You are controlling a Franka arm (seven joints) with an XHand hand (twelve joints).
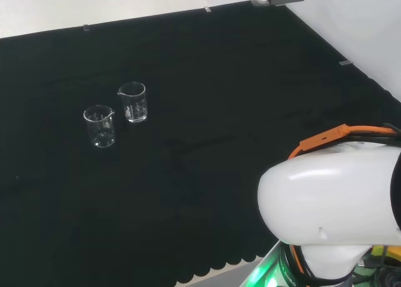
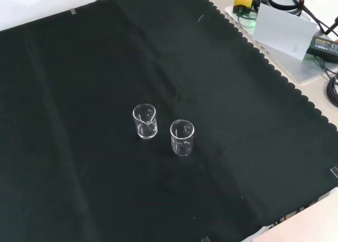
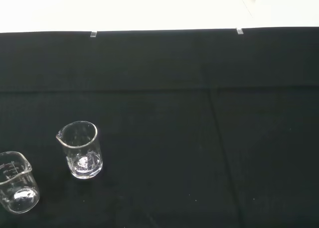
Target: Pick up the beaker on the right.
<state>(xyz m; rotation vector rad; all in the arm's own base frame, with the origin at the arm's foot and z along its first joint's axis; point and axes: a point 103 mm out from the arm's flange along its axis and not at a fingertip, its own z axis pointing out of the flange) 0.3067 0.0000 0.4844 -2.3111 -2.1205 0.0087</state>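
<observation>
Standing on the cloth: two clear glass beakers are seen upright on the black cloth (image 1: 207, 61), near each other but apart.
Right beaker: in the head view the right beaker (image 1: 133, 102) is placed left of the cloth's middle, well away from every edge; in the front view it is the left one (image 2: 144, 121), and it is seen in the wrist view (image 3: 81, 149) too.
Other beaker: the second beaker (image 1: 100, 126) is set just left of and nearer than the first in the head view; in the front view it is found to the right (image 2: 182, 138), and in the wrist view (image 3: 15, 182) at the picture's edge.
Contents: both appear empty.
In the way: bare cloth is seen all round both beakers.
Arm: a large white link (image 1: 332, 205) with orange cable is seen over the cloth's near right corner in the head view.
Hand: holding neither beaker; whether released or clenched cannot be told.
Beyond the cloth: a pale plate (image 2: 296, 57) with cables and a small box is seen past the scalloped edge at the front view's top right.
</observation>
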